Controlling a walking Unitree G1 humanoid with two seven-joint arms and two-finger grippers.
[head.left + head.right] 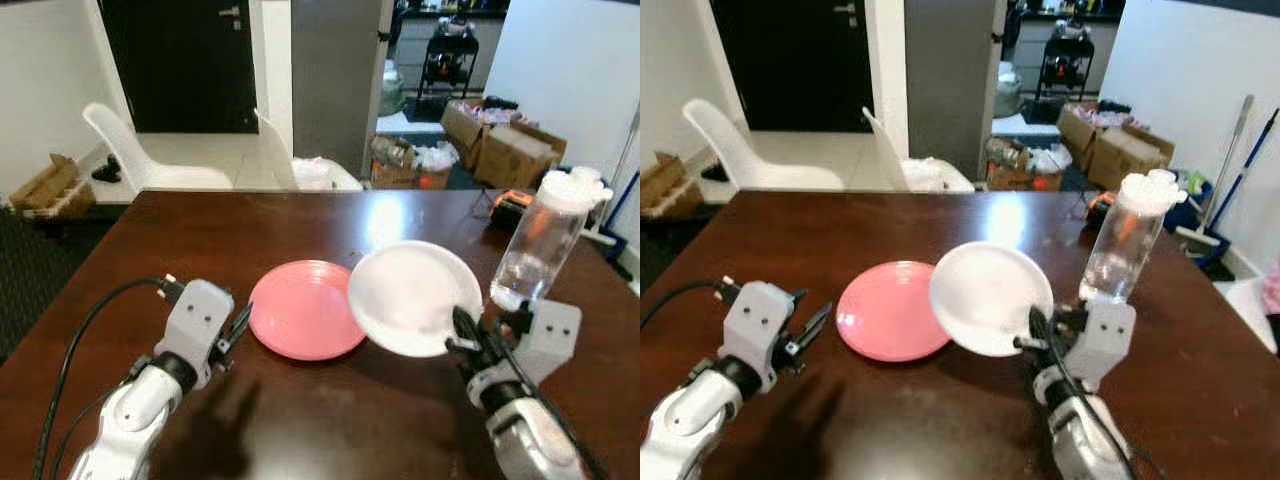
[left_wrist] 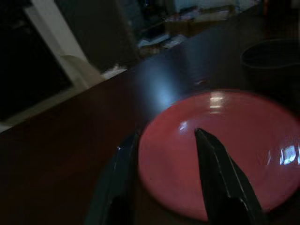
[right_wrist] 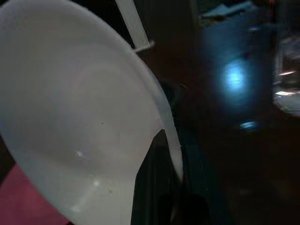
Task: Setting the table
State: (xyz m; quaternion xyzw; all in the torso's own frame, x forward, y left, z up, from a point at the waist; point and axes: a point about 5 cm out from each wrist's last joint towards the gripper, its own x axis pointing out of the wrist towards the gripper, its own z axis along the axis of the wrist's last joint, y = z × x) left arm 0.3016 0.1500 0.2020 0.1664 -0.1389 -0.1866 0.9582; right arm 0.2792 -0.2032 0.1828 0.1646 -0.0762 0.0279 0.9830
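Observation:
A pink plate (image 1: 306,308) lies flat near the middle of the dark wooden table (image 1: 240,230). My right gripper (image 1: 462,334) is shut on the near rim of a white bowl (image 1: 414,297), which it holds tilted above the table, overlapping the pink plate's right edge. In the right wrist view the white bowl (image 3: 79,122) sits between the fingers (image 3: 154,187). My left gripper (image 1: 237,328) stands open just left of the pink plate (image 2: 220,145), its fingertips at the rim, holding nothing.
A clear plastic bottle (image 1: 542,240) with a white cap stands on the table at the right, just behind my right wrist. Two white chairs (image 1: 150,160) stand at the far edge. Cardboard boxes (image 1: 505,145) and clutter lie on the floor beyond.

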